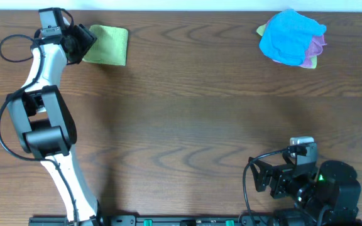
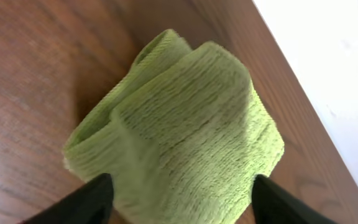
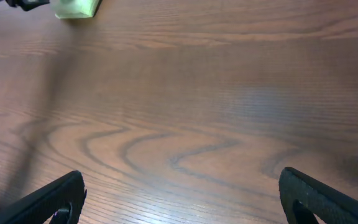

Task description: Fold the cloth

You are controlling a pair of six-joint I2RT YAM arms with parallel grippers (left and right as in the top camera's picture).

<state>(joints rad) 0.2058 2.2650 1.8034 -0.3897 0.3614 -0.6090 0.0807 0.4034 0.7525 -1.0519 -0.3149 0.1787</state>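
My left gripper [image 1: 90, 43] sits at the table's [image 1: 187, 107] eleven o'clock, fingers [image 2: 89, 200] parted wide above the folded cloth [image 1: 109, 44], not clamping it; my right gripper [image 1: 258, 177], at five o'clock, gapes fully, empty.

White left arm [image 1: 43, 66], black joints [image 1: 43, 135], black right arm [image 1: 332, 188], possibly a green light [image 1: 321, 178]

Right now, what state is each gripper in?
Left gripper: open, cloth lying below its fingers.
Right gripper: open, empty.
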